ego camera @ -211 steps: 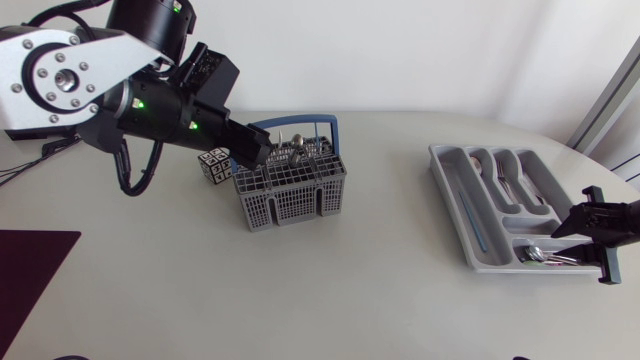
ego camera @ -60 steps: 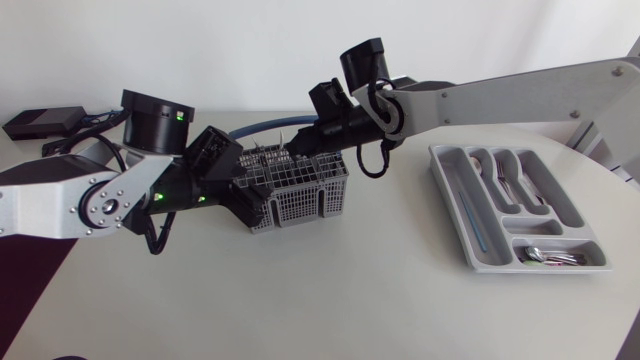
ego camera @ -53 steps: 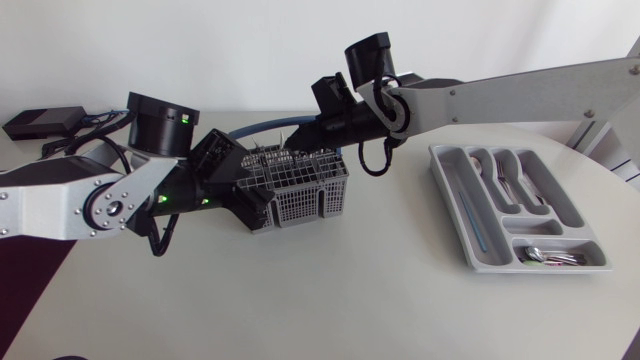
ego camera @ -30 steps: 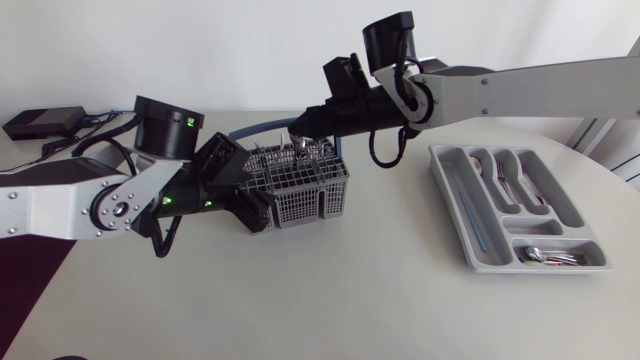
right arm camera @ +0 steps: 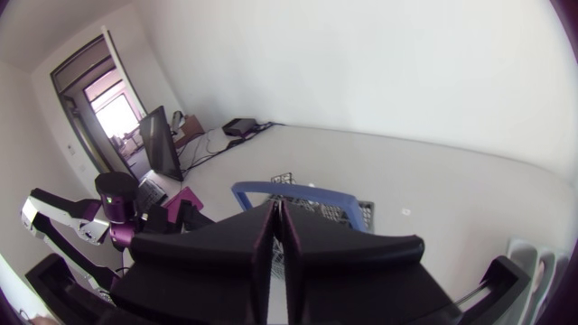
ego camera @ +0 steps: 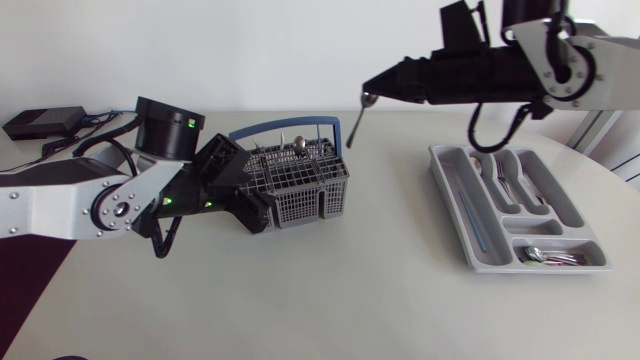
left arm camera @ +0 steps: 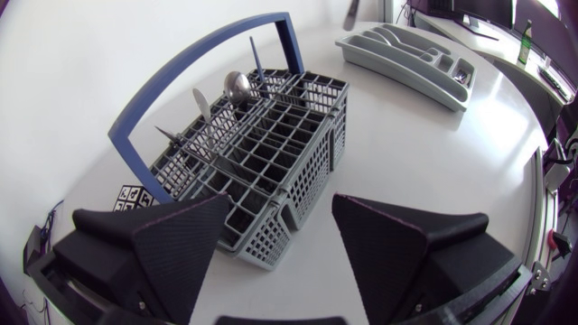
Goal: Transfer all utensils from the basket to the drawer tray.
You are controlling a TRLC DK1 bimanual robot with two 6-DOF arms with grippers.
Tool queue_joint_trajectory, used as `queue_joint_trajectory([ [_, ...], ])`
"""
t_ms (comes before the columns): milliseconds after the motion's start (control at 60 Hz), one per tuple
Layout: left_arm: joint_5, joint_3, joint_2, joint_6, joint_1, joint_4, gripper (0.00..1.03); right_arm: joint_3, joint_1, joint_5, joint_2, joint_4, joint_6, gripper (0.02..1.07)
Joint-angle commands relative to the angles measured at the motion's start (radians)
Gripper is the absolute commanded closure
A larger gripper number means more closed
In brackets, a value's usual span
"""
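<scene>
bare table between basket (ego camera: 300, 200) and tray (ego camera: 449, 207); blue handle (ego camera: 290, 126) arches over basket; left hand (left arm camera: 280, 217) at corner

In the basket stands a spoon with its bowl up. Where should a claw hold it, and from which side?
Grip the spoon at the neck just under its bowl, coming down from above: only that end sticks out of the basket, and cell walls enclose the rest.

I stand in a robotics lab: my left arm (ego camera: 60, 200) and right arm (ego camera: 600, 80) flank a white table (ego camera: 350, 290), with a marker cube (left arm camera: 134, 195) by the basket (ego camera: 300, 190) at eleven o'clock.
</scene>
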Motion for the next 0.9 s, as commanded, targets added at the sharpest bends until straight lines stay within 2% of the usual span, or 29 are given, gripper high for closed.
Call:
queue_joint_trajectory([
  [0,0.004,-0.012,-0.033,0.021,0.0,-0.014,0.23,-0.073,-0.064,0.01,-0.053,-0.063,-0.01,1.01],
  [183,0.004,-0.002,-0.055,0.021,-0.003,-0.035,0.23,-0.205,-0.225,0.132,-0.168,-0.229,-0.201,1.02],
  [350,0.004,0.009,-0.066,0.02,-0.009,-0.052,0.23,-0.311,-0.384,0.296,-0.251,-0.298,-0.399,1.01],
  [467,0.002,0.021,-0.07,0.018,-0.017,-0.074,0.23,-0.357,-0.545,0.351,-0.241,-0.278,-0.547,1.02],
  [617,-0.004,0.034,-0.084,0.017,-0.018,-0.097,0.23,-0.377,-0.699,0.374,-0.145,-0.267,-0.713,1.02],
  [883,-0.007,0.044,-0.109,0.018,0.006,-0.121,0.23,-0.438,-0.828,0.44,-0.029,-0.149,-0.851,1.02],
])
